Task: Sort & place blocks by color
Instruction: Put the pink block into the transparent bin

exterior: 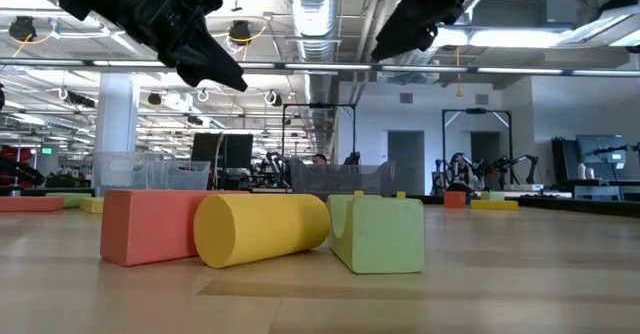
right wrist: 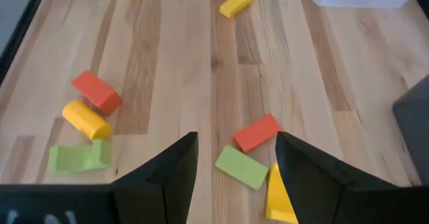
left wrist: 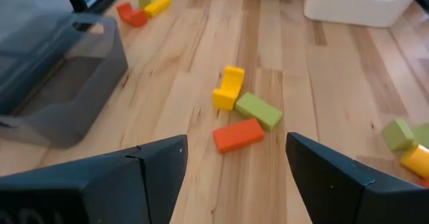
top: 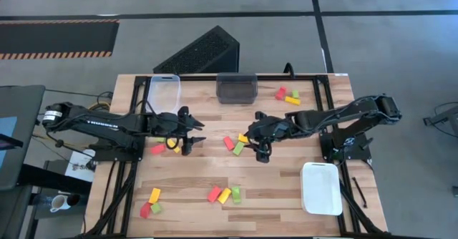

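Small red, yellow and green blocks lie flat on the wooden table in several clusters. A middle cluster of red [top: 229,143], green [top: 238,148] and yellow [top: 243,137] sits between my two grippers. My left gripper [top: 193,134] hovers open to its left, right of a red block [top: 157,149] and a yellow block [top: 175,147]. My right gripper [top: 258,137] hovers open just right of the cluster. The left wrist view shows the cluster's red block [left wrist: 238,135] ahead of my left gripper [left wrist: 236,143]. In the right wrist view it [right wrist: 258,131] lies just past my right gripper [right wrist: 236,141].
A clear tray [top: 165,94] and a dark grey tray [top: 237,87] stand at the far edge, and a white tray [top: 321,188] sits near right. More blocks lie far right [top: 286,96], near left [top: 152,202] and near centre [top: 225,194]. The near centre blocks fill the low view [exterior: 262,228].
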